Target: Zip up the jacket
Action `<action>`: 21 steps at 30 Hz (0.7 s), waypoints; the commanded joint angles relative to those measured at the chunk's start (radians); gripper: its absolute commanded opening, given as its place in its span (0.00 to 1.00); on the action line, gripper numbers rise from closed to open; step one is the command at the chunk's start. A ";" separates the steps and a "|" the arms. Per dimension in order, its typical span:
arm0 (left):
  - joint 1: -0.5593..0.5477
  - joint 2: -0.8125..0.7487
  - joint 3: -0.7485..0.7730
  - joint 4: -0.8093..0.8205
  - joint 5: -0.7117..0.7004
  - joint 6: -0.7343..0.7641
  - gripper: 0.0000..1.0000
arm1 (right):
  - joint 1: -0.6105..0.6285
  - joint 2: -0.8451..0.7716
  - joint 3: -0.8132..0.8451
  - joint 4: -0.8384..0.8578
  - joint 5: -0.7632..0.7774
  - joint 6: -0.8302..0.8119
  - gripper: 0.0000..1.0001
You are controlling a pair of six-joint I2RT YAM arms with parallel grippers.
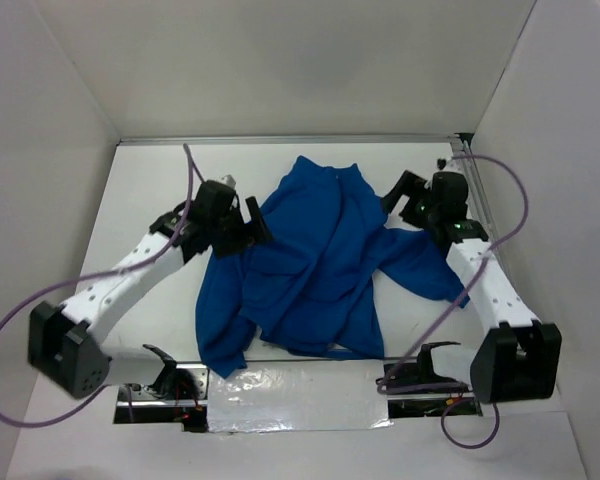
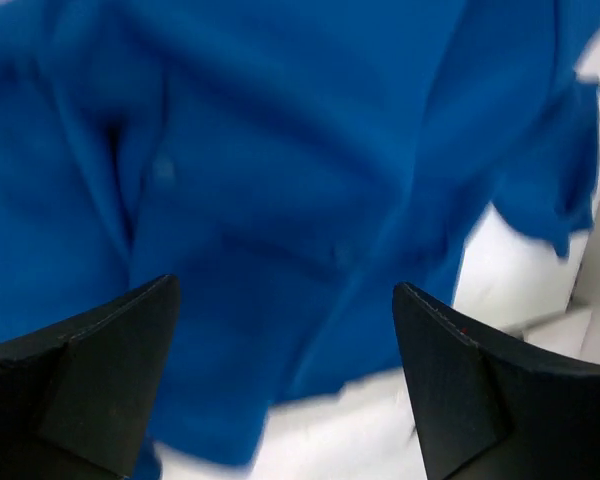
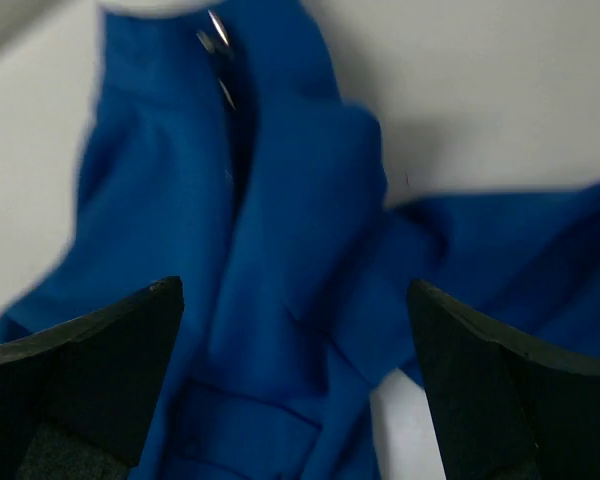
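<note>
The royal-blue jacket (image 1: 315, 262) lies crumpled in the middle of the white table, collar toward the far wall and sleeves spread to both sides. My left gripper (image 1: 257, 224) hovers at its left shoulder, open and empty; in the left wrist view the blue fabric (image 2: 280, 180) fills the frame between the spread fingers. My right gripper (image 1: 392, 198) hovers at the jacket's right shoulder, open and empty. The right wrist view shows the jacket front (image 3: 280, 250) with a small metal zipper pull (image 3: 216, 32) near the collar at the top.
White walls enclose the table on three sides. A shiny silver strip (image 1: 300, 385) runs along the near edge between the arm bases. Purple cables (image 1: 510, 215) loop off both arms.
</note>
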 commanded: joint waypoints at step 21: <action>0.377 0.735 0.389 0.072 0.123 0.239 0.00 | 0.086 0.533 0.138 -0.073 0.118 0.063 0.00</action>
